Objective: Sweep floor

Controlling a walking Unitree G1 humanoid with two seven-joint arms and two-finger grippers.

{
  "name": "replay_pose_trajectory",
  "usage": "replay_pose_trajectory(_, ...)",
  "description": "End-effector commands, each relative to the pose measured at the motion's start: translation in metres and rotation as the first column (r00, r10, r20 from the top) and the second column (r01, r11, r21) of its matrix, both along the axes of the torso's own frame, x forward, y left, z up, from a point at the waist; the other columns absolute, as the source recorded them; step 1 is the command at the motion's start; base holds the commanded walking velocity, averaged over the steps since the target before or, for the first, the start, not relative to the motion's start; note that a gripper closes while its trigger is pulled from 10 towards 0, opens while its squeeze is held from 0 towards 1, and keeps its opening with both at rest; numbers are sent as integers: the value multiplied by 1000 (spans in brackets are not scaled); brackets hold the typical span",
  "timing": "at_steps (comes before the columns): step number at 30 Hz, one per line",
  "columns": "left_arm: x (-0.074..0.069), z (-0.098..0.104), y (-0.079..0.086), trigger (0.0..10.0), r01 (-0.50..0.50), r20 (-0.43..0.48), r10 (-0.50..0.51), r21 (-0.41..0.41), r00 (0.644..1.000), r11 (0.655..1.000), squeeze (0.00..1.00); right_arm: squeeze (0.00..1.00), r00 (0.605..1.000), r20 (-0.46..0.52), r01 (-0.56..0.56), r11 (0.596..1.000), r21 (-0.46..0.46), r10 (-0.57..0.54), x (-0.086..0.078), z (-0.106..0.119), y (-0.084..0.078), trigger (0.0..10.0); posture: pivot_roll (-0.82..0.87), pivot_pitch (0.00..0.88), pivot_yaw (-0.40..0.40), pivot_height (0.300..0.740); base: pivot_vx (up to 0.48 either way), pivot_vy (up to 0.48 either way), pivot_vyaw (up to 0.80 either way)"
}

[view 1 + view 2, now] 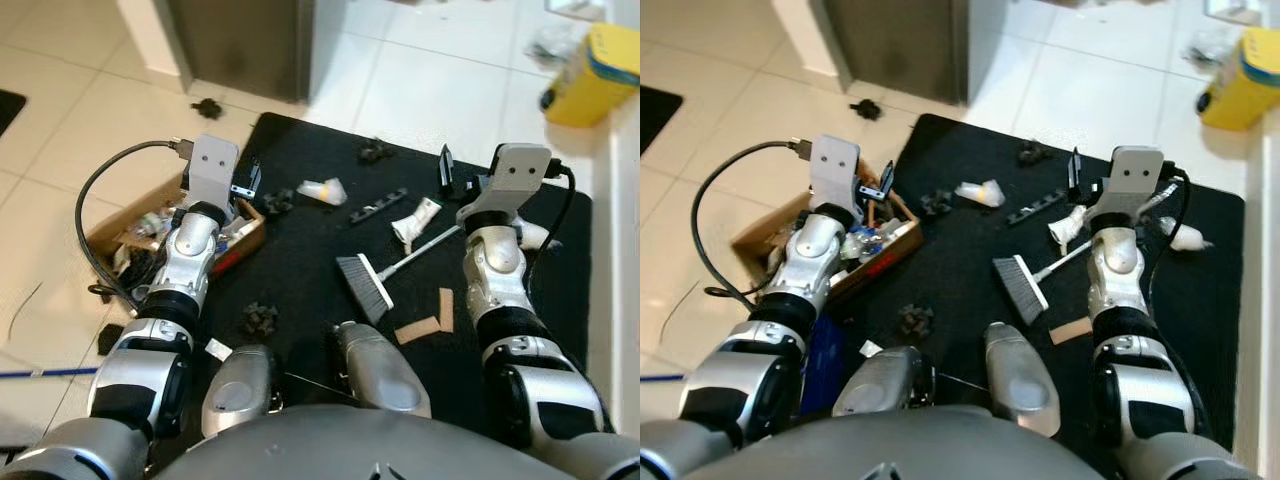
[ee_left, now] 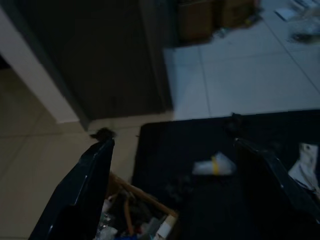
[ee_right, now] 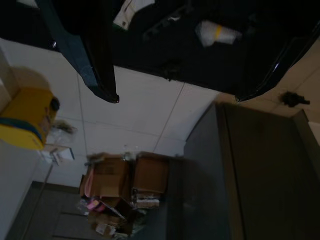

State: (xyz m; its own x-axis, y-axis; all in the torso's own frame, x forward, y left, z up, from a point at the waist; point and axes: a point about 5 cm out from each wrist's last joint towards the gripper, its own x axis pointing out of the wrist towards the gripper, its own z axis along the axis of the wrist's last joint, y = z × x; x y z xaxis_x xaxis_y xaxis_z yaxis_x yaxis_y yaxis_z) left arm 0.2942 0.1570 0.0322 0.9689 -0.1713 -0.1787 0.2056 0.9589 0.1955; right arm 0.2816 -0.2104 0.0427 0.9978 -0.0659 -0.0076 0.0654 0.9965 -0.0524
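Head views, looking down at a black mat (image 1: 310,270) on a white tiled floor (image 1: 420,80). A small broom (image 1: 385,272) lies flat on the mat near its middle. Its long axis runs diagonally: the grey bristle head (image 1: 364,284) is at the end nearer the robot, and the pale handle (image 1: 425,248) points away, toward the right gripper (image 1: 446,172). Right gripper: raised above the far end of the handle, apart from it; the right wrist view shows its fingers (image 3: 85,55) spread wide with nothing between them. Left gripper (image 1: 247,183): above the mat's left edge, over a cardboard box (image 1: 165,235) of clutter just beside the mat; its fingers (image 2: 80,190) are likewise wide apart and hold nothing. On the mat beyond the broom: a crumpled white wrapper (image 1: 322,191), a black strip (image 1: 378,206) and dark scraps (image 1: 375,151). Brown card pieces (image 1: 428,318) lie just right of the bristles. A yellow container (image 1: 592,75) stands off the mat's far right corner.
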Motion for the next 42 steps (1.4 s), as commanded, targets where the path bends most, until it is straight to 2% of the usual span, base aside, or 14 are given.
replay_pose_trajectory(1, -2, -4, 2, 10000, -5, -21, 5, 4, 1000, 1000, 0, 0, 1000, -12, 0, 1000, 2, 0, -1, -1, 0, 10000, 29, 0, 27, 740, 0, 0, -800)
replay_pose_trajectory(32, -3, -5, -1, 10000, 1, -24, -1, 5, 1000, 1000, 0, 0, 1000, -24, -6, 1000, -3, 6, -5, -4, -1, 10000, 21, 0, 30, 740, 0, 0, -800)
replay_pose_trajectory(42, -4, -6, 1, 10000, -16, -24, 16, 10, 1000, 1000, 0, 0, 999, -28, -25, 1000, -6, 25, -3, -5, 7, 10000, 26, 0, 28, 740, 0, 0, -44)
